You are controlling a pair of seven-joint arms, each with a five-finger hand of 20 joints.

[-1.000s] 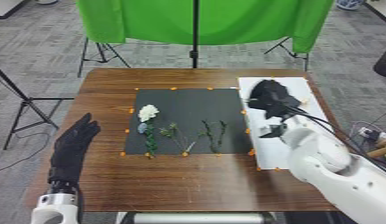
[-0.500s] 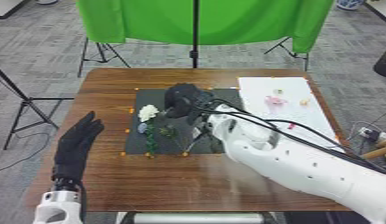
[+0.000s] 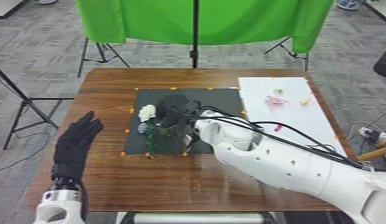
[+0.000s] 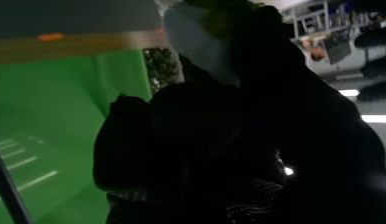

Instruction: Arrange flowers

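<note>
The black-gloved right hand (image 3: pixel 174 107) has swung from the white rectangular sheet (image 3: pixel 303 116), where a pink flower (image 3: pixel 276 100) lies, to the dark gray mat (image 3: pixel 223 98), beside the fluffy white flower (image 3: pixel 147 111); its grasp I cannot tell. The black-gloved left hand (image 3: pixel 72 147) is open, empty.

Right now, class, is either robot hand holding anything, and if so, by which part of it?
The right hand pinches what looks like a pale flower by its petals; the left hand, fingers straight, holds nothing.
</note>
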